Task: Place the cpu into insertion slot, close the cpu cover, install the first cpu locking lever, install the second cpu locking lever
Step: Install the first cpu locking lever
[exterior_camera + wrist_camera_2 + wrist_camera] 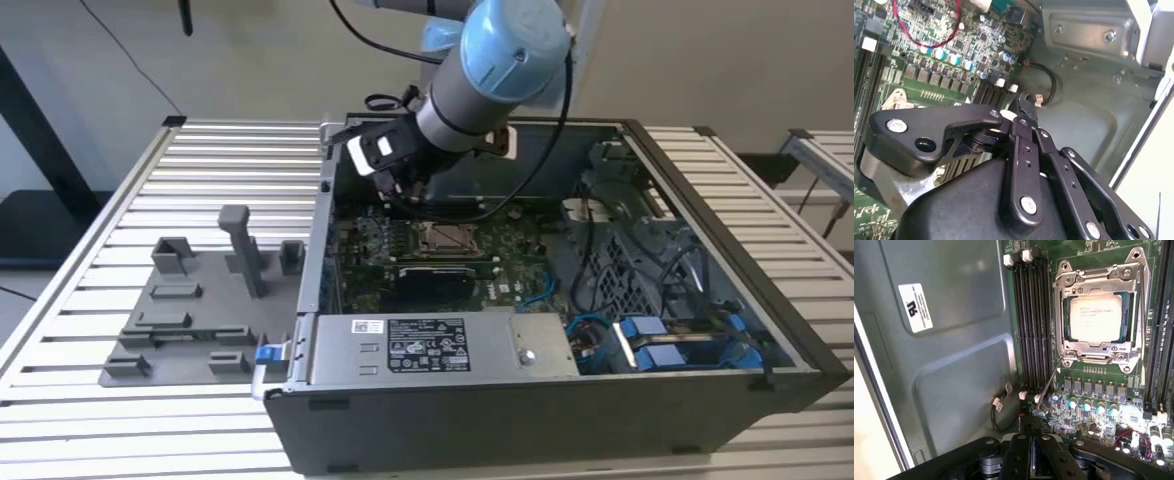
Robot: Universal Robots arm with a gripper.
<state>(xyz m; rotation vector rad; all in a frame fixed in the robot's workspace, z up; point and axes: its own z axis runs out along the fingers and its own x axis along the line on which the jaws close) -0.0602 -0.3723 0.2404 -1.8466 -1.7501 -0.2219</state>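
Arm reaches down into the open computer case [694, 330]. Pincer [400, 190] hangs over the motherboard [521, 265], close to the case's back wall.

Pincer state: narrow. In the second wrist view the black fingers [1026, 107] run together to a point. Cannot tell whether anything is pinched between them.

The cpu [1095, 317] sits in the insertion slot [1064, 315], ahead of the fingertips and well apart from them. Its pale square top shows through the window of the cpu cover [1099, 276]. The cover lies flat on the chip's edges.

In the exterior view the slot [447, 238] lies just below the pincer, toward the exterior view's right.

A thin metal locking lever [1051, 377] leaves the slot corner nearest the pincer and slants toward the fingertips [1029, 422]. Its free end stops just short of them, over the white clips of the memory slots [1031, 320]. Contact is not clear.

Between pincer and slot there is a row of small capacitors [1086, 404]. Beside the pincer are the grey case wall [954, 365], bearing a white sticker [916, 307], and a looped black cable [996, 415].

Away from the pincer, outside the case, a grey fixture tray [187, 310] rests on the slatted table [80, 250].
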